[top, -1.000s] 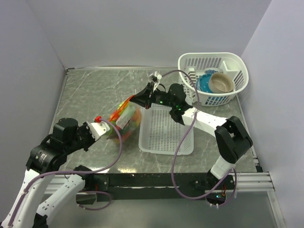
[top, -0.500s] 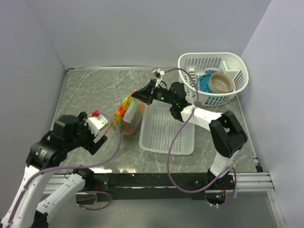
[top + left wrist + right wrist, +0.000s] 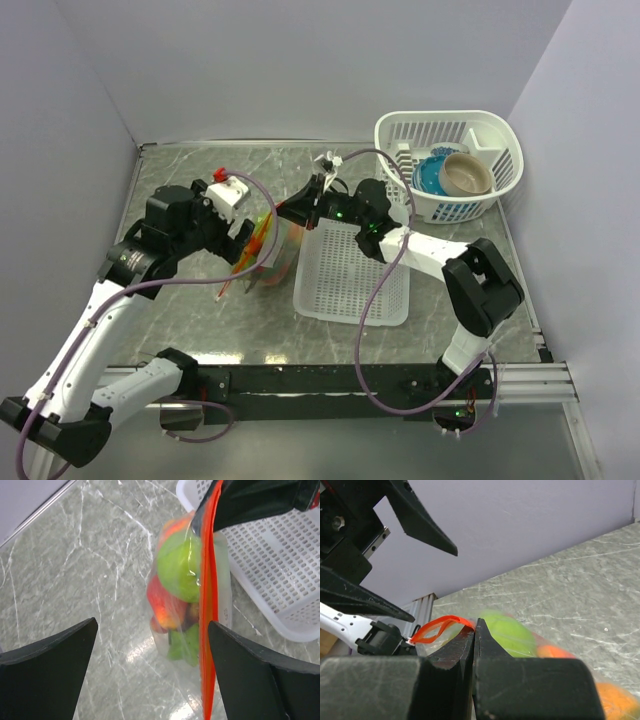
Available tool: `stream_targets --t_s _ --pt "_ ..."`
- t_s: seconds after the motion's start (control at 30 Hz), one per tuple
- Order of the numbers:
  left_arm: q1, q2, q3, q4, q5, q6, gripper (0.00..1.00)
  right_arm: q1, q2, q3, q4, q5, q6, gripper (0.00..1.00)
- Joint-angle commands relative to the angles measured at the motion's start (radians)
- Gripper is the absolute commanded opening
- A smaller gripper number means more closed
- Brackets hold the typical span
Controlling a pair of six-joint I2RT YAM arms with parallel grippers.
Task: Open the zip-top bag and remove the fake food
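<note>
The zip-top bag [image 3: 272, 255] hangs beside the white tray, clear plastic with an orange-red zip strip [image 3: 207, 610] running down it. My right gripper [image 3: 288, 211] is shut on the strip's upper end [image 3: 445, 625], and the strip loops open past its jaws. The fake food [image 3: 177, 570] shows through the plastic as a green piece [image 3: 512, 635] over red and orange ones. My left gripper [image 3: 248, 238] is open just left of and above the bag. In the left wrist view its fingers [image 3: 50, 675] straddle the bag's lower end without touching it.
A white slotted tray [image 3: 350, 285] lies flat right of the bag. At the back right, a white basket [image 3: 450, 125] holds a blue bowl [image 3: 432, 175] and a beige bowl [image 3: 466, 172]. Grey walls close in the marble table [image 3: 190, 190].
My left gripper has let go of the bag's left edge, opened wide and swung up and back over the bag. The bag now hangs from my right gripper alone.
</note>
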Motion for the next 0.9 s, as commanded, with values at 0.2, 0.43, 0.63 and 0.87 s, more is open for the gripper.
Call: stream_targets --t_s 0.2,0.43,0.63,0.87 --pt "0.004 -0.047 -0.072 0.055 0.080 -0.005 0.97 0.006 -0.058 -0.016 0.045 -0.011 -0.018 0.01" --pt "0.004 -0.060 -0.107 0.046 0.074 0.023 0.97 0.005 -0.057 -0.018 0.048 -0.012 -0.016 0.01" --pt "0.004 -0.052 -0.187 0.125 -0.047 0.064 0.83 0.006 -0.066 -0.033 0.058 -0.022 -0.006 0.01" --pt "0.004 -0.021 -0.175 0.144 -0.078 0.060 0.61 0.006 -0.089 -0.059 0.054 -0.032 -0.015 0.01"
